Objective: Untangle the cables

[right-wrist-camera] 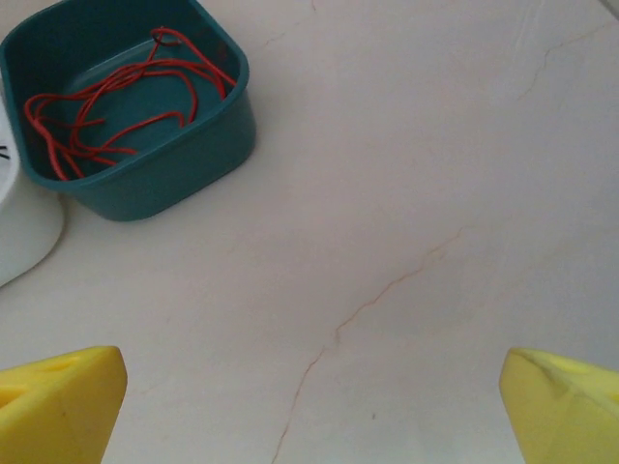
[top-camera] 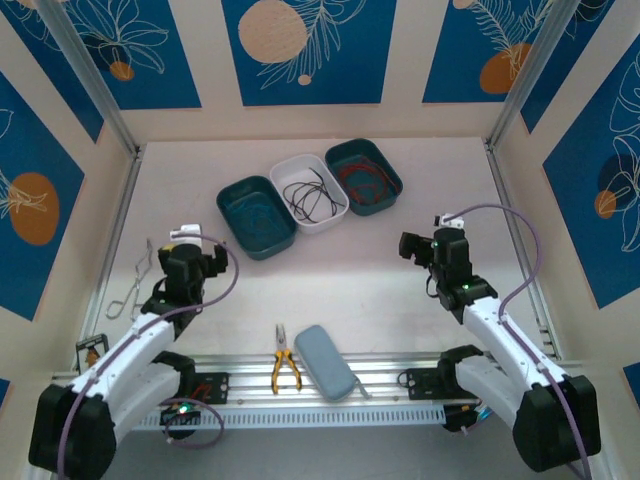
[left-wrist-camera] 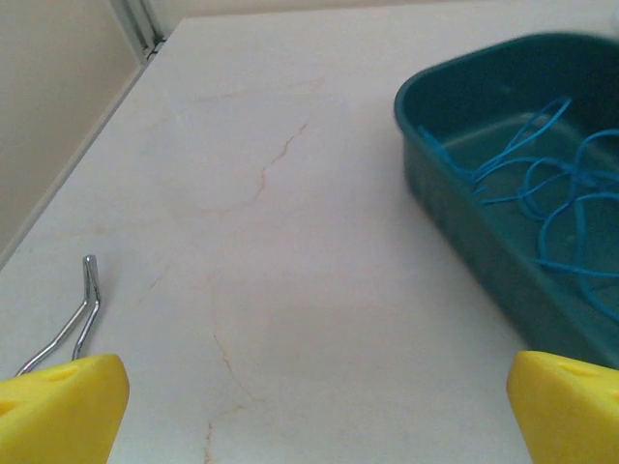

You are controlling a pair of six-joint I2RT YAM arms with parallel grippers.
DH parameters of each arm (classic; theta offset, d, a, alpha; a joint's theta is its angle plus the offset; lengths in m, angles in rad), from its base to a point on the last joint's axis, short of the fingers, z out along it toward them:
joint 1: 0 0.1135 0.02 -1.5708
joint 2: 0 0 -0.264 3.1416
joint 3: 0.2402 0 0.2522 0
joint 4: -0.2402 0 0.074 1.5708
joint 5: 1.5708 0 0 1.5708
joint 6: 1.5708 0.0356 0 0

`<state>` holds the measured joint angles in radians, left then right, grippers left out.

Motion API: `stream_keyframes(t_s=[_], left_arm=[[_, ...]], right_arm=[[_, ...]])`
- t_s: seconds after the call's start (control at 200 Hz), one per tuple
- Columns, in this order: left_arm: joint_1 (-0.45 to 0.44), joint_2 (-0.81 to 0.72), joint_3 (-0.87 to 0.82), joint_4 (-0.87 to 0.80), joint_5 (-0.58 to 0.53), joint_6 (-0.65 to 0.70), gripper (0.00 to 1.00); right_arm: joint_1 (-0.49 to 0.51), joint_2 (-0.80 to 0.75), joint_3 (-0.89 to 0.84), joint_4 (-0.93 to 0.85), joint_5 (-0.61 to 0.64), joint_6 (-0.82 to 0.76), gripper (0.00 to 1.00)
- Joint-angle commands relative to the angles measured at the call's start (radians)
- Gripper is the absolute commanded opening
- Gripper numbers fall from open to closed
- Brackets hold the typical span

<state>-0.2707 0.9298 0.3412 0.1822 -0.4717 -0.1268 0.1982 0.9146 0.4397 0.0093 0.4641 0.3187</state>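
Pale marble-look tabletop is stretching between walls that are showing blue panels with leaf and orange-disc prints. Three bins are sitting in a touching row toward the far side. A teal bin on the left is holding a loose blue cable. A white bin in the middle is holding a black cable. A second teal bin on the right is holding a red cable. Each cable is lying alone in its own bin.

The left gripper is hovering above the bare table just near-left of the blue-cable bin, with its yellow fingers standing wide apart and gripping nothing. Metal tongs are lying on the table to its left.

The right gripper is hanging over open tabletop, near and to the right of the red-cable bin. Its yellow fingers are likewise spread wide and holding nothing.

Yellow-handled pliers and a grey oblong case are resting side by side at the near edge, between the two arm bases.
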Motion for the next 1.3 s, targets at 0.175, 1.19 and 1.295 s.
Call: stream_keyframes(t_s=[0.175,1.19,1.295], left_arm=[[0.103,0.237,-0.121,0.622,0.119,0.128,1.00],[0.234,0.633,0.037,0.748,0.539,0.174,1.00],[0.234,0.635,0.037,0.749,0.539,0.175,1.00]], right_arm=[[-0.117,0.198,-0.082,0.511,-0.211,-0.141,0.99],[-0.224,0.609,-0.019,0.788,-0.472,-0.221,0.99],[-0.223,0.609,-0.019,0.788,-0.469,-0.221,0.99]])
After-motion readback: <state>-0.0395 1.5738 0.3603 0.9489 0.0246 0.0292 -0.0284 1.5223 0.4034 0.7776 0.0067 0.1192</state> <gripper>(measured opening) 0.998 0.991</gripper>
